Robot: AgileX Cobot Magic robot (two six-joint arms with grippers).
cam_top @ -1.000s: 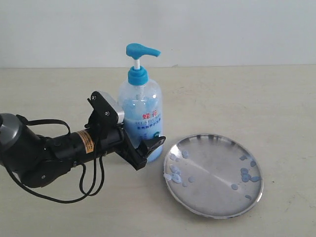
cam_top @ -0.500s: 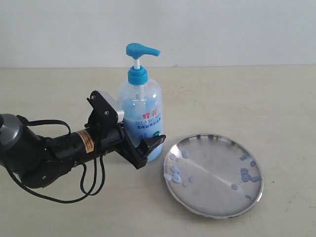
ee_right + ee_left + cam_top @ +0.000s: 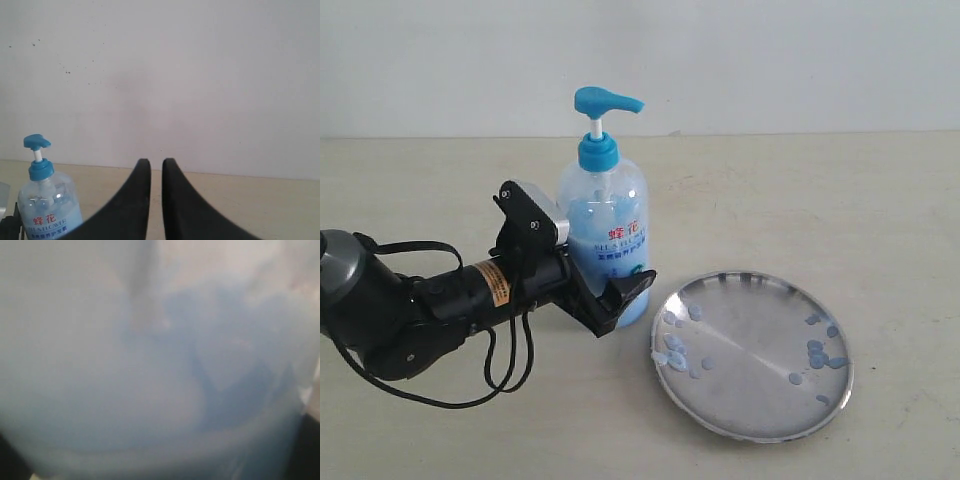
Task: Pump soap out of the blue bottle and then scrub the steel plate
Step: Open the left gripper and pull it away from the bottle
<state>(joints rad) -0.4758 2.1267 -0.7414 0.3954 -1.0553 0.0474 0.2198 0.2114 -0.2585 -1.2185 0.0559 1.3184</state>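
Plain white wall (image 3: 770, 60); beige tabletop (image 3: 800, 200); even light.

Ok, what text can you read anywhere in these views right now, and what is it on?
"蜂花" in red, on the label of the blue bottle; it reads the same in the right wrist view.
Smaller blue print beneath it on the label: too blurred to read.
Yellow sticker on the left arm: dark print, too small to read.
Steel plate: no markings visible.
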